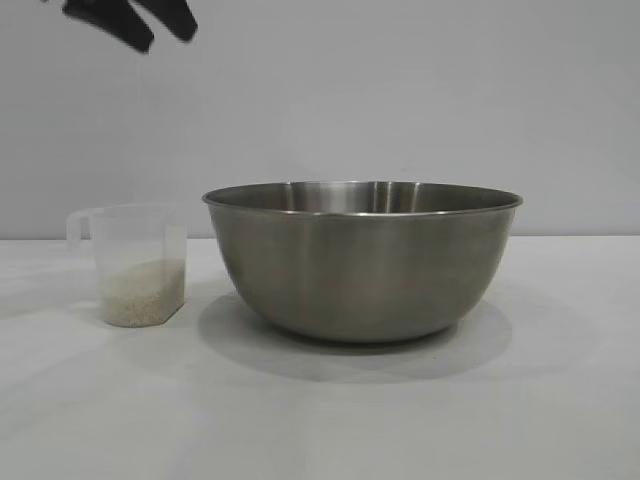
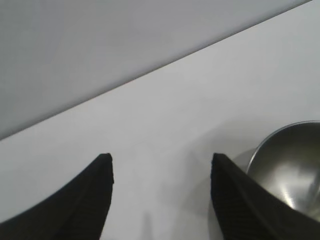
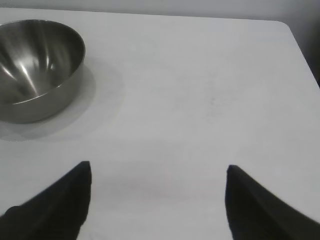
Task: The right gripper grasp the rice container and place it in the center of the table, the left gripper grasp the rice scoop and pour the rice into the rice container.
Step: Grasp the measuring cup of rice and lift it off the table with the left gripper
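The rice container (image 1: pixel 362 262), a wide steel bowl, stands on the white table (image 1: pixel 320 420) near its middle. The rice scoop (image 1: pixel 138 265), a clear plastic cup with a loop handle, stands just left of it and holds rice (image 1: pixel 142 292) in its bottom. My left gripper (image 1: pixel 140 28) hangs open high above the scoop, at the top left of the exterior view. In the left wrist view the left gripper (image 2: pixel 161 159) is open over bare table with the bowl (image 2: pixel 292 165) beside it. My right gripper (image 3: pixel 159 166) is open and empty above bare table, away from the bowl (image 3: pixel 35 70); it is out of the exterior view.
A plain grey wall (image 1: pixel 400 90) stands behind the table. The table's far edge and rounded corner (image 3: pixel 280 24) show in the right wrist view.
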`<control>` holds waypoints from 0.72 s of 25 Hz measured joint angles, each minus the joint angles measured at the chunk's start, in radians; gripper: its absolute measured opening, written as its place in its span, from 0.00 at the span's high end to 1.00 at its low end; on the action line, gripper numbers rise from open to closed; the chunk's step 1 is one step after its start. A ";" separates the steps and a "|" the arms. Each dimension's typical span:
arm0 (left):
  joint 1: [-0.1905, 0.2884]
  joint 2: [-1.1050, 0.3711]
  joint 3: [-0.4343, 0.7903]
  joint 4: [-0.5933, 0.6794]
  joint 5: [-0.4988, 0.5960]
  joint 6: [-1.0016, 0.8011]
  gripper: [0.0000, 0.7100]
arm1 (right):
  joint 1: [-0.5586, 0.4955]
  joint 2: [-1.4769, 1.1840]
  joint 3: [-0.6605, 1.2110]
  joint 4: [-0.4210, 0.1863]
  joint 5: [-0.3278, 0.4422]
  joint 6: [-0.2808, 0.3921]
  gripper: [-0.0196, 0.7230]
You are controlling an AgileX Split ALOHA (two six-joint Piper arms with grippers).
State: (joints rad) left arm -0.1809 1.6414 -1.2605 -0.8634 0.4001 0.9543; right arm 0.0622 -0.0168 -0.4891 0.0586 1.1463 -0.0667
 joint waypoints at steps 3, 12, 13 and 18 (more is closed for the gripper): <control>0.000 -0.068 0.000 0.093 0.059 -0.139 0.44 | 0.000 0.000 0.000 0.000 0.000 0.000 0.33; 0.000 -0.181 0.000 0.234 0.321 -0.421 0.44 | 0.000 0.000 0.000 0.000 0.000 0.000 0.33; 0.000 -0.189 0.000 0.272 0.341 -0.469 0.44 | 0.000 0.000 0.000 0.000 0.000 0.000 0.33; 0.000 -0.228 0.000 0.506 0.480 -0.695 0.44 | 0.000 0.000 0.000 0.000 0.000 0.000 0.33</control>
State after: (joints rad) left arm -0.1809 1.4130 -1.2605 -0.3570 0.8804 0.2593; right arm 0.0622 -0.0168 -0.4891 0.0586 1.1463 -0.0667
